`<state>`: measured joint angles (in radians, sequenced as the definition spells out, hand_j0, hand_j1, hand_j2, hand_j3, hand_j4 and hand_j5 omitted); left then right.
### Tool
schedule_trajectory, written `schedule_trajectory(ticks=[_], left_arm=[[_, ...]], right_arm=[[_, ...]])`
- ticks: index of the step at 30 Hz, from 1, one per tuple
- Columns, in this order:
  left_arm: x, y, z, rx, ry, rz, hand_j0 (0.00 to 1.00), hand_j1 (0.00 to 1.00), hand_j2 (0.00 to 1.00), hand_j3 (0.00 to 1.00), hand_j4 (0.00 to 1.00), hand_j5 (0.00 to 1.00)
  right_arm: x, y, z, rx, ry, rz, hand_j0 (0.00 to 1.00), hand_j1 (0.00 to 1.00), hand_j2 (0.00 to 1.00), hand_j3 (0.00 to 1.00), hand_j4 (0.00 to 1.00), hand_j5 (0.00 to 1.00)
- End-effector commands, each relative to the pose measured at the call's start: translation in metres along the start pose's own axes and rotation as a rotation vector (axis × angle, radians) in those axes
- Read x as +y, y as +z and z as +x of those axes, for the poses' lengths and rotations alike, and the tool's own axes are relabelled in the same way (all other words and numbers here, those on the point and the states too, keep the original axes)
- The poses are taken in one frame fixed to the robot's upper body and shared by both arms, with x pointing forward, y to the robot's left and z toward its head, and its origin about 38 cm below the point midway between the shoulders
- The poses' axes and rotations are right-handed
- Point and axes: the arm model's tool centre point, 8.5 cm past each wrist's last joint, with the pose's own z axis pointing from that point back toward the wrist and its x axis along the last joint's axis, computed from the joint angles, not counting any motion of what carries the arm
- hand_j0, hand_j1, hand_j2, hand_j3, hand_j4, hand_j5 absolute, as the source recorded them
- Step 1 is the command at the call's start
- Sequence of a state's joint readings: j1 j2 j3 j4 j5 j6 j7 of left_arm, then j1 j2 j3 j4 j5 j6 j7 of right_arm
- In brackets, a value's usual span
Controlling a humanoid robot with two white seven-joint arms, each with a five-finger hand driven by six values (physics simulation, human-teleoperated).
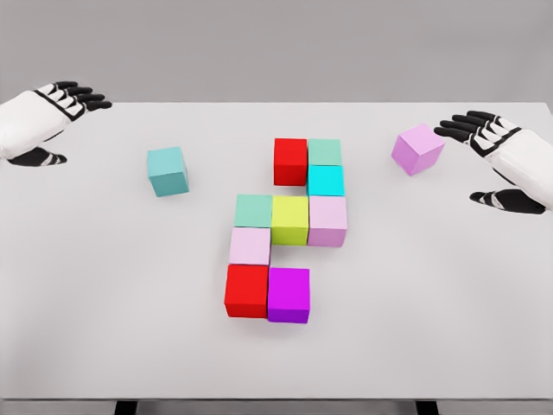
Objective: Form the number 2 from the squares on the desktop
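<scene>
Several coloured cubes form a cluster mid-table: a red cube (290,161) and a mint cube (325,152) on top, a cyan cube (326,181) below, then a green cube (254,210), a yellow cube (290,220) and a pale pink cube (328,220). Lower sit a light pink cube (251,245), a second red cube (247,290) and a magenta cube (289,295). A teal cube (168,170) lies alone at the left. A lilac cube (417,149) lies tilted at the right, just left of my open right hand (492,164). My left hand (54,121) hovers open at the far left, well away from the teal cube.
The white table (104,328) spreads wide around the cluster, with its front edge near the bottom of the view and its back edge behind the hands.
</scene>
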<state>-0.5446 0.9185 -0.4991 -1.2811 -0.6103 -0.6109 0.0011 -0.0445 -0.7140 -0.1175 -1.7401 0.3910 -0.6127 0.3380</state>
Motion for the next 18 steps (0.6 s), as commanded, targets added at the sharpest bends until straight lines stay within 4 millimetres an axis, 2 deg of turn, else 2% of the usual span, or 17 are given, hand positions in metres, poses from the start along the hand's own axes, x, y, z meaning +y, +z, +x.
schedule_trajectory(ticks=[1,6,9,10,12,14,17,18], left_arm=[[-0.006,-0.003,0.005,-0.014,0.013,-0.01,1.0,1.0,1.0,1.0,1.0,1.0],[-0.009,-0.004,0.007,-0.022,0.023,-0.014,1.0,1.0,1.0,1.0,1.0,1.0],[-0.011,-0.007,0.01,-0.037,0.025,-0.027,1.0,1.0,1.0,1.0,1.0,1.0],[-0.012,-0.009,0.012,-0.046,0.037,-0.032,1.0,1.0,1.0,1.0,1.0,1.0],[-0.01,-0.021,0.017,-0.082,0.018,-0.055,1.0,1.0,1.0,1.0,1.0,1.0],[-0.009,-0.026,0.014,-0.084,0.009,-0.073,1.0,1.0,1.0,1.0,1.0,1.0],[-0.009,-0.031,0.011,-0.09,0.02,-0.093,1.0,1.0,1.0,1.0,1.0,1.0],[-0.01,-0.033,0.01,-0.093,0.028,-0.107,1.0,1.0,1.0,1.0,1.0,1.0]], right_arm=[[-0.001,0.001,-0.001,0.008,0.023,0.015,1.0,1.0,1.0,1.0,1.0,1.0],[0.01,0.001,0.002,-0.02,0.016,0.09,1.0,1.0,1.0,1.0,1.0,1.0],[0.0,0.005,-0.001,-0.068,0.013,0.156,1.0,1.0,1.0,1.0,1.0,1.0],[-0.011,0.004,-0.004,-0.077,0.051,0.193,1.0,1.0,1.0,1.0,1.0,1.0],[-0.032,-0.014,-0.011,-0.095,0.112,0.209,1.0,1.0,1.0,1.0,1.0,1.0],[-0.037,-0.027,-0.023,-0.094,0.147,0.273,1.0,1.0,1.0,1.0,1.0,1.0],[-0.039,-0.05,-0.043,-0.074,0.168,0.352,1.0,1.0,1.0,1.0,1.0,1.0],[-0.032,-0.056,-0.051,-0.057,0.157,0.412,1.0,1.0,1.0,1.0,1.0,1.0]])
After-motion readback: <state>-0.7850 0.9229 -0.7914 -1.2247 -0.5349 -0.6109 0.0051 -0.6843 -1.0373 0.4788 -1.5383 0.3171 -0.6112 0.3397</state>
